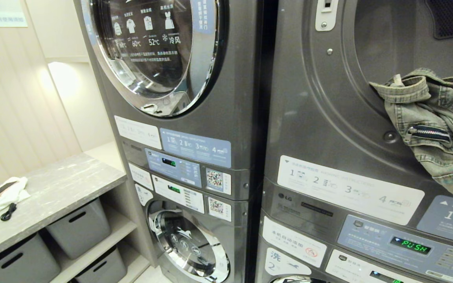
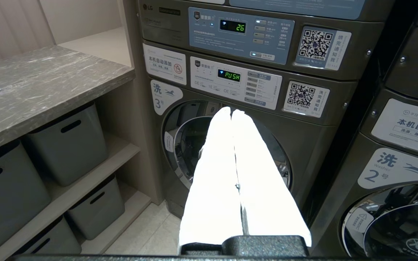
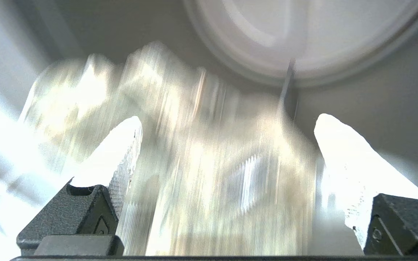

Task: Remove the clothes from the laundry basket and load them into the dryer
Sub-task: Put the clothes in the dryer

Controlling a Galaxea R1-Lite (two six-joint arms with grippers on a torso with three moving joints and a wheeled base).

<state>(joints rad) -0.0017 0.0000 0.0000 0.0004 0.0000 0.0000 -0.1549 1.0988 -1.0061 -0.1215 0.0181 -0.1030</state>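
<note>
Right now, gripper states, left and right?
Left gripper: shut, holding nothing, pointing at a washer door.
Right gripper: open, holding nothing, facing the denim garment draped over the dryer opening.

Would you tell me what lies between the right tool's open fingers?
In the right wrist view, the right tool stands open, and the blurred denim clothes fill the stretch between its fingertips; whether they touch cannot be told.
</note>
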